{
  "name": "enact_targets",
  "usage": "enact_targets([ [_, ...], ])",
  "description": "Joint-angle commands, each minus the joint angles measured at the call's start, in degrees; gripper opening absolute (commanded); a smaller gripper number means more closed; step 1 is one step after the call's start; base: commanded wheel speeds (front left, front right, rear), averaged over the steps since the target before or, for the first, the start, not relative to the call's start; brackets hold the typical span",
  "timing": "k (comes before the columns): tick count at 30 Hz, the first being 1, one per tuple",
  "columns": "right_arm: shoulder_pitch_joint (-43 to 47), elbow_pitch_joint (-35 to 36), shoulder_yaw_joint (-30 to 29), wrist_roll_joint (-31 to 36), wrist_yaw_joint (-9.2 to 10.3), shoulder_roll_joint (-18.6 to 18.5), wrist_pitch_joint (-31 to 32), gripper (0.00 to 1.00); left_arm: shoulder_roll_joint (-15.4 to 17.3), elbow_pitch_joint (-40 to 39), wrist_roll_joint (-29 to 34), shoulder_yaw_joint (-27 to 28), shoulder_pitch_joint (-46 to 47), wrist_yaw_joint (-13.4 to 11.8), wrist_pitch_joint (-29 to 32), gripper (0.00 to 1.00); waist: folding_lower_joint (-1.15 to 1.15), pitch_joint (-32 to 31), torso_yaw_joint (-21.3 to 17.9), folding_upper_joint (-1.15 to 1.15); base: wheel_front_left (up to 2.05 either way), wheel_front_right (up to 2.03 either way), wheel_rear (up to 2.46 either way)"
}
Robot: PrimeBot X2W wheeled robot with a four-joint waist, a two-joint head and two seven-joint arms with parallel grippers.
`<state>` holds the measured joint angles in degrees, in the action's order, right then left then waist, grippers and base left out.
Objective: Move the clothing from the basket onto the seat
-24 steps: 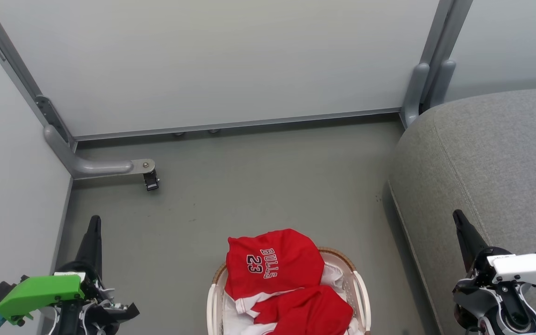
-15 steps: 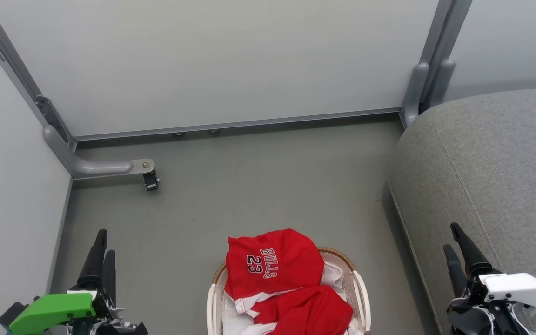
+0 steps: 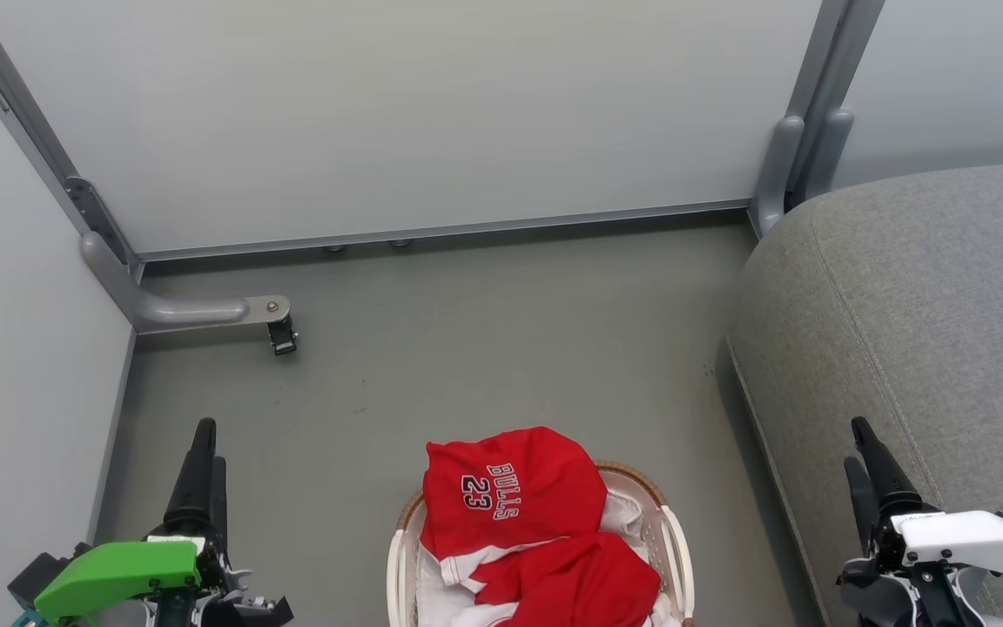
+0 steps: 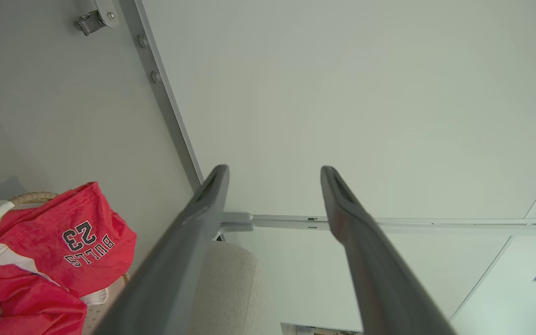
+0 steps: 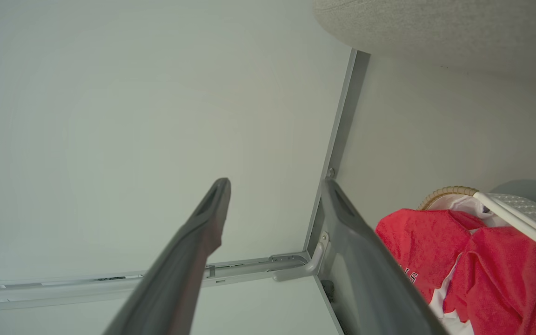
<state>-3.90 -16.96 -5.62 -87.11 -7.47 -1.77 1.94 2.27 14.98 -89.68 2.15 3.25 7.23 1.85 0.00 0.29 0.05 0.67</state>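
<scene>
The clothing, a red "BULLS 23" jersey (image 3: 510,492) and a second red garment (image 3: 580,583) with white trim, lies heaped in the basket (image 3: 397,566) at the bottom centre of the head view. The jersey drapes over the basket's far rim. The grey seat (image 3: 919,305) fills the right side. My left gripper (image 3: 210,444) hovers over the floor to the left of the basket, open and empty. My right gripper (image 3: 854,444) hangs at the seat's front edge, open and empty. In the wrist views the left gripper (image 4: 273,170) and right gripper (image 5: 276,182) stand spread wide, with the clothing (image 4: 63,242) (image 5: 435,242) off to one side.
Pale partition walls (image 3: 432,113) close in the back and left. A grey foot with a black caster (image 3: 282,335) juts from the left corner, and a grey post (image 3: 780,174) stands by the seat. Grey floor (image 3: 484,348) stretches between the basket and the wall.
Both grippers have opened, so each gripper now shows two fingers in the head view. The left gripper shifted slightly right, the right gripper sank a little. The clothing has not moved.
</scene>
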Motion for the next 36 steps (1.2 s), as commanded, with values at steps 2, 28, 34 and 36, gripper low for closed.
enact_targets([
  [2, -0.3, 1.2, -0.7, 3.1, -0.02, -0.6, -0.9, 1.00, 0.3, -1.5, 1.6, -0.3, 0.5, 0.1, -0.9, 1.00, 0.00, 0.0, 0.0, -0.10, 0.00, 0.00, 0.00],
  [28, 1.0, 6.5, -0.9, 32.2, -0.02, -0.8, -6.5, 1.00, 0.4, -5.4, 30.0, -4.5, -0.4, -0.5, -6.4, 1.00, 0.00, 0.4, 0.4, -0.24, 0.00, 0.00, 0.00],
  [34, 1.6, 8.1, 1.0, 40.2, -0.02, -0.8, -7.6, 1.00, 0.5, -5.9, 35.9, -5.5, -0.7, -1.4, -7.5, 1.00, 0.00, 0.5, 0.4, -0.27, 0.00, 0.00, 0.00],
  [36, 1.7, 8.3, 1.4, 42.2, -0.02, -0.9, -7.9, 1.00, 0.5, -6.0, 37.7, -5.8, -0.9, -1.6, -7.8, 1.00, 0.00, 0.6, 0.5, -0.28, 0.00, 0.00, 0.00],
])
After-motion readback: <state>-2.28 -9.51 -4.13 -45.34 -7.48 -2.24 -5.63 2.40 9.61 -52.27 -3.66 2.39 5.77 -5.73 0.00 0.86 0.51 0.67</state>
